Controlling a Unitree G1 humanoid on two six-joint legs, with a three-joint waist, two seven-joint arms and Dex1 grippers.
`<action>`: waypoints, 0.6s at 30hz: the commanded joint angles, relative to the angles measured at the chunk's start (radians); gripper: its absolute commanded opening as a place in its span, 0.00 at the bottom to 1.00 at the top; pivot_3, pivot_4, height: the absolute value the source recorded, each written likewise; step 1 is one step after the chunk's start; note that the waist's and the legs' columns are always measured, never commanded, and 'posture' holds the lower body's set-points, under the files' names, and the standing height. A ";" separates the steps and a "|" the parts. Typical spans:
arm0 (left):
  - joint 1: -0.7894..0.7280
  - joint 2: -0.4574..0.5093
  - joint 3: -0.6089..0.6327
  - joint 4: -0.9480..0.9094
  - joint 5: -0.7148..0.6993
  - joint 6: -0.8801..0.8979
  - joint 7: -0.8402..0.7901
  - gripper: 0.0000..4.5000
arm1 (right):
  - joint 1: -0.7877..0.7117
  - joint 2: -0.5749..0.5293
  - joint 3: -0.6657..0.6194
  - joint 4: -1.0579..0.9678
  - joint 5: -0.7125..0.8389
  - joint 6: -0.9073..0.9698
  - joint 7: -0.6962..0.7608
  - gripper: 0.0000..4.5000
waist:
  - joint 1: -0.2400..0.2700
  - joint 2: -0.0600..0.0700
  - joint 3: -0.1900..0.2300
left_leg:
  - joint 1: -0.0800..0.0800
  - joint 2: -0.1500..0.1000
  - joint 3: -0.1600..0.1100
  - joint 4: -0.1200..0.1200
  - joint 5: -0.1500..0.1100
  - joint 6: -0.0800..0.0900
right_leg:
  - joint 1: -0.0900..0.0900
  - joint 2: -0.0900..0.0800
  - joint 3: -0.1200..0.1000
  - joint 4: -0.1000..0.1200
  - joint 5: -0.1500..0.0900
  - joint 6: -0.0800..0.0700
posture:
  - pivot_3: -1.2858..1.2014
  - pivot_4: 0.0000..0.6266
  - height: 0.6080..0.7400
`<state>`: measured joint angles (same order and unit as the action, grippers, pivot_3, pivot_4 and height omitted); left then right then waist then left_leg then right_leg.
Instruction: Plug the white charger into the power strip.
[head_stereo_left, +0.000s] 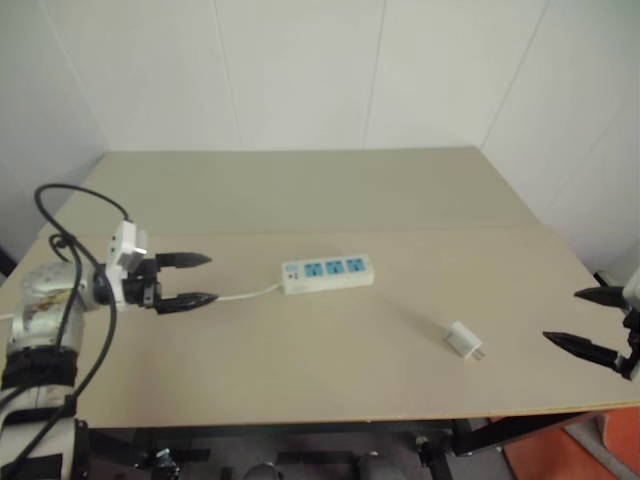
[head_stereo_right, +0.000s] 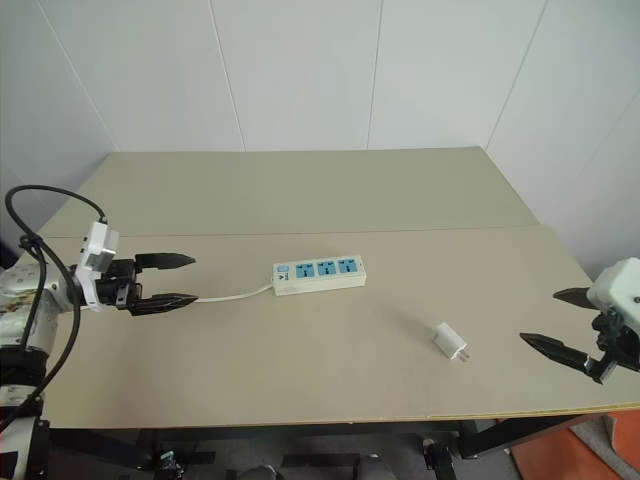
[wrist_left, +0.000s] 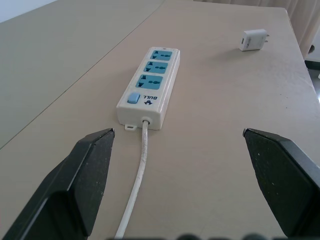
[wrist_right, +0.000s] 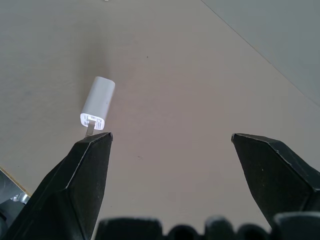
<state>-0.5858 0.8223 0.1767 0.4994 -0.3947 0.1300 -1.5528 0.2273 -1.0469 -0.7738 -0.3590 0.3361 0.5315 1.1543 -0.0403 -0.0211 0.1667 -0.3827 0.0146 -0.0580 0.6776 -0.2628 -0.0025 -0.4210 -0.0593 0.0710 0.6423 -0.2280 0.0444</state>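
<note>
Both grippers' fingers are standing open and empty, and the right gripper (head_stereo_right: 560, 325) is above and to the side of the white charger (head_stereo_right: 449, 341), lying at five o'clock from the power strip (head_stereo_right: 319, 274) on the counter (head_stereo_right: 300, 370)

I see my left gripper (wrist_left: 177, 150) spread wide with nothing in it, above the table (wrist_left: 60, 55). The strip (wrist_left: 149, 86) lies ahead, its cord (wrist_left: 139, 175) running back between the fingers. The charger (wrist_left: 253, 39) sits beyond, well apart.
</note>
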 joint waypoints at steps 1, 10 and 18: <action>0.002 0.005 0.008 -0.006 -0.011 -0.007 0.005 1.00 | 0.012 -0.016 -0.063 -0.030 0.000 -0.002 0.003 1.00 | 0.000 0.000 0.000 | 0.000 0.000 0.000 0.000 0.000 0.000 | 0.000 0.000 0.000 0.000 0.000 0.000 | 0.52 0.24 1.00; 0.001 0.001 0.000 -0.002 -0.006 -0.004 0.013 1.00 | 0.041 -0.006 -0.072 -0.054 -0.007 0.004 -0.018 1.00 | 0.001 0.000 0.000 | 0.000 0.000 0.000 0.000 0.000 0.000 | 0.000 0.000 0.000 0.000 0.000 0.000 | 0.52 0.24 1.00; -0.038 -0.036 -0.008 0.064 0.032 -0.043 0.103 1.00 | 0.037 -0.001 -0.033 -0.082 -0.018 0.002 -0.070 1.00 | 0.001 0.000 0.000 | 0.000 0.000 0.000 0.000 0.000 0.000 | 0.000 0.000 0.000 0.000 0.000 0.000 | 0.52 0.24 1.00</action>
<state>-0.5909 0.7866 0.1702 0.5479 -0.3779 0.1245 -1.4756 0.2788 -1.0456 -0.7974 -0.4060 0.3218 0.5319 1.1062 -0.0391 -0.0213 0.1668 -0.3828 0.0145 -0.0581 0.6778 -0.2628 -0.0025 -0.4210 -0.0593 0.0710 0.6423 -0.2280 0.0444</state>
